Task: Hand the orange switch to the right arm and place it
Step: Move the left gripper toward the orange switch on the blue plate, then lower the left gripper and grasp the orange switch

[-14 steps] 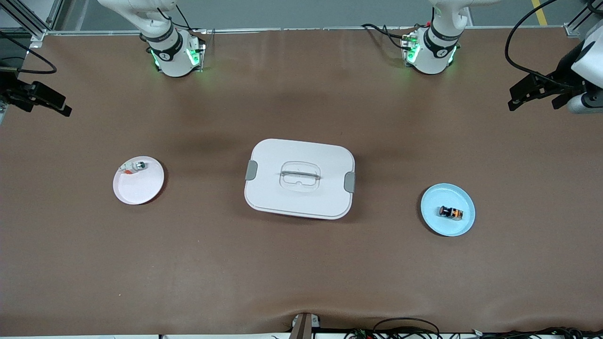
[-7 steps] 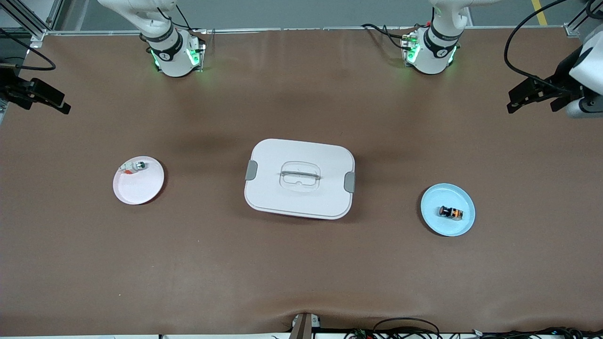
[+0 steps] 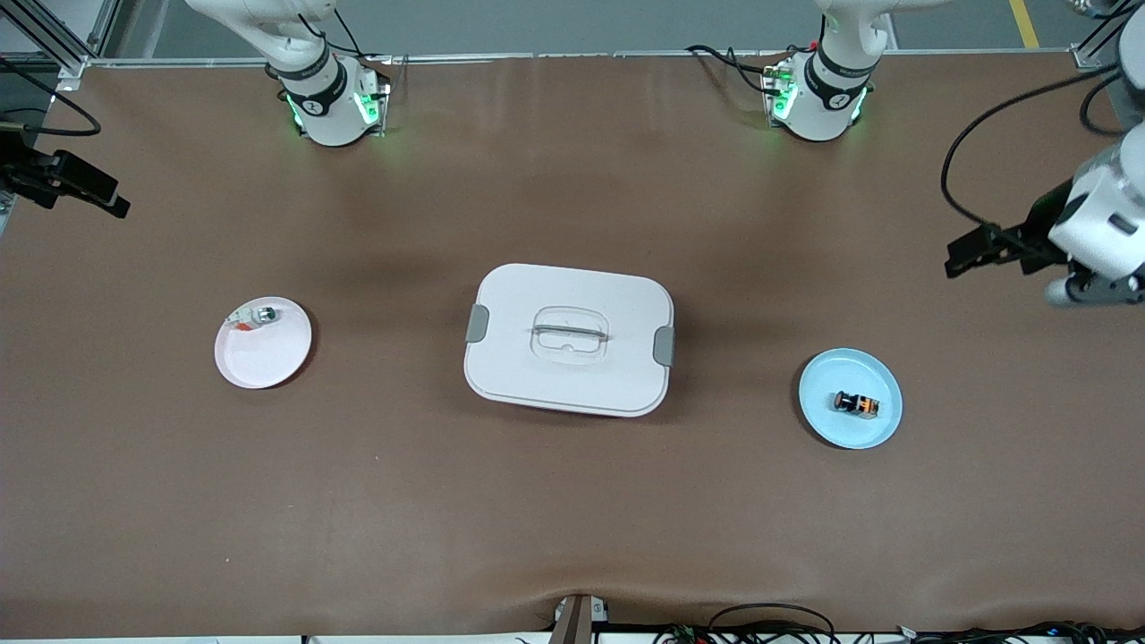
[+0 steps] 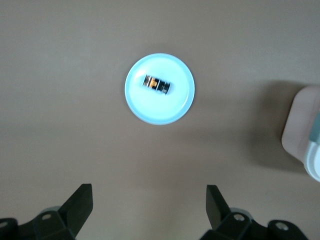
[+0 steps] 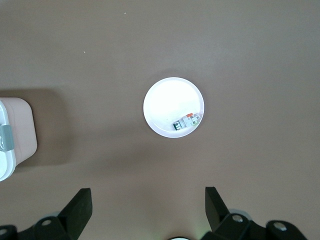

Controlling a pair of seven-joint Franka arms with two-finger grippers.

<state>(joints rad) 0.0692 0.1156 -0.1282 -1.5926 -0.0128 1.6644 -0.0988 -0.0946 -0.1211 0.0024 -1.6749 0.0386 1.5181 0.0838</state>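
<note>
The orange switch (image 3: 856,404) lies on its side on a light-blue plate (image 3: 827,422) toward the left arm's end of the table. It also shows in the left wrist view (image 4: 157,84) on that plate (image 4: 150,110). My left gripper (image 3: 971,255) is open and empty, high in the air over the table's edge at its own end, well apart from the plate. In its wrist view (image 4: 150,202) the jaws stand wide apart. My right gripper (image 3: 80,190) is open and empty, high over its end of the table; its wrist view (image 5: 148,202) shows the jaws wide apart.
A white lidded box (image 3: 569,339) with grey latches stands mid-table. A white plate (image 3: 268,358) toward the right arm's end holds a small silvery-white part (image 3: 254,316) with green and red bits, also seen in the right wrist view (image 5: 186,121).
My left gripper has come down and in toward the light-blue plate. My right gripper has shifted slightly. The switch and plates have not moved.
</note>
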